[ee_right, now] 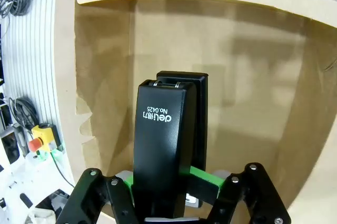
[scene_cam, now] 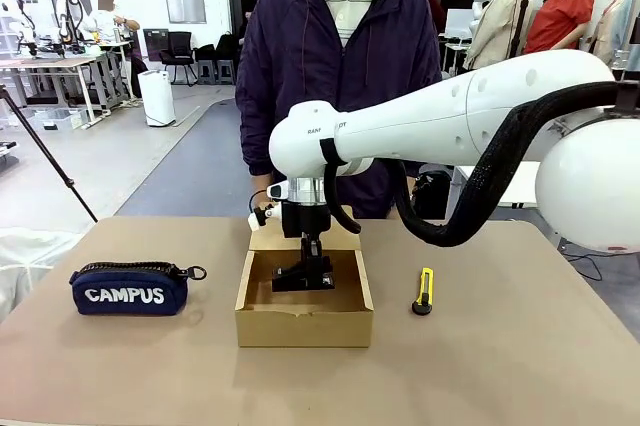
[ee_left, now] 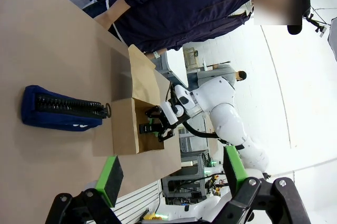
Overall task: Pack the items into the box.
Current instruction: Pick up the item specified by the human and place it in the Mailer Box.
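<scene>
The black stapler-like tool (ee_right: 163,145) sits between the green pads of my right gripper (ee_right: 174,182), which is shut on it. In the front view that gripper (scene_cam: 305,272) reaches down into the open brown cardboard box (scene_cam: 304,326) with the tool (scene_cam: 300,279) low inside, lid flap folded back. Whether the tool touches the box floor I cannot tell. A yellow-and-black utility knife (scene_cam: 424,291) lies on the table right of the box. My left gripper (ee_left: 171,174) hangs open and empty, well back from the box (ee_left: 124,126).
A navy zip pouch (scene_cam: 130,289) lettered "CAMPUS" lies on the table left of the box. A person in a dark jacket (scene_cam: 340,56) stands at the far edge behind the box. My right arm (scene_cam: 450,121) stretches across from the right, above the table.
</scene>
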`<control>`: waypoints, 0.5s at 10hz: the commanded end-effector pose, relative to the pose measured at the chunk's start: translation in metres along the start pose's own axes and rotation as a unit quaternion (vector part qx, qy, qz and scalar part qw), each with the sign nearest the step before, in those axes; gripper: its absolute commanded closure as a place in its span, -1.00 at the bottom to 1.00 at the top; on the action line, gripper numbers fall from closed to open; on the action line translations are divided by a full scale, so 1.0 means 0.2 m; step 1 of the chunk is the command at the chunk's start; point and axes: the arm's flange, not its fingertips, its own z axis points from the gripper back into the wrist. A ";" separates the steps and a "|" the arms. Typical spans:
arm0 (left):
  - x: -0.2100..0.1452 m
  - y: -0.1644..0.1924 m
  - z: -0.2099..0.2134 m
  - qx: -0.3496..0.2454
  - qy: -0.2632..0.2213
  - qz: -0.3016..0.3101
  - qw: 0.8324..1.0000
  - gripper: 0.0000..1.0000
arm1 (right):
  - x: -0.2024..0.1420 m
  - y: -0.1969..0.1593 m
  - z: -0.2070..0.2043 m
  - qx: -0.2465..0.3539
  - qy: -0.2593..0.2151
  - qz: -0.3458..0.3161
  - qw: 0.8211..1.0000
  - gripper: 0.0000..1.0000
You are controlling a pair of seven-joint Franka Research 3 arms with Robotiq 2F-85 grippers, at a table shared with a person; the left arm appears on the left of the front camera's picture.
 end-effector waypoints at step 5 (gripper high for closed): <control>0.00 -0.01 0.01 0.000 0.006 0.000 1.000 -1.00 | -0.01 0.02 0.04 0.003 -0.006 -0.019 1.000 -1.00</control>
